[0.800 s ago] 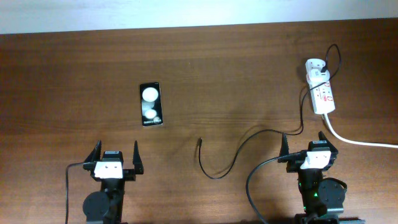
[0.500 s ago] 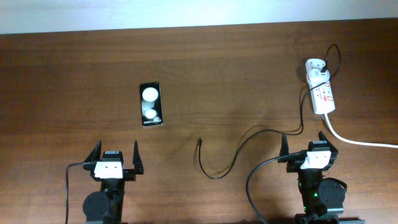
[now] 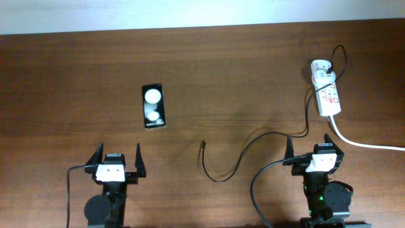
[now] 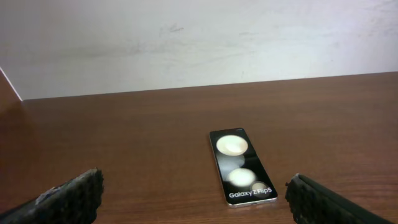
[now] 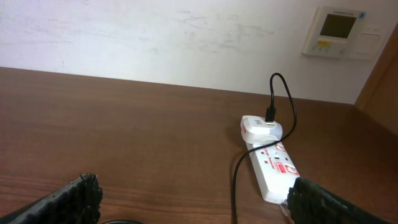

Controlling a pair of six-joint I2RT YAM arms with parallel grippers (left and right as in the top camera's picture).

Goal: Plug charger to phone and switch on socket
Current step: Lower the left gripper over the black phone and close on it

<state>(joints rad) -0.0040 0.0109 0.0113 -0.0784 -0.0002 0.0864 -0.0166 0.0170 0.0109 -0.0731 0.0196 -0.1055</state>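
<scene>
The black phone [image 3: 153,106] lies flat on the wooden table, left of centre, with two white round spots and white lettering; it also shows in the left wrist view [image 4: 241,167]. The thin black charger cable [image 3: 243,152] loops from its loose plug tip [image 3: 204,143] near the table's middle to the white adapter [image 3: 321,68] on the white socket strip [image 3: 328,97], which also shows in the right wrist view [image 5: 277,170]. My left gripper [image 3: 117,158] is open and empty, near the front edge below the phone. My right gripper [image 3: 309,144] is open and empty, in front of the socket.
A thick white power cord [image 3: 367,144] runs from the socket to the right edge. A thicker black robot cable [image 3: 256,190] curves beside the right arm's base. A white wall [image 4: 186,43] stands behind the table, with a thermostat panel [image 5: 341,31] on it.
</scene>
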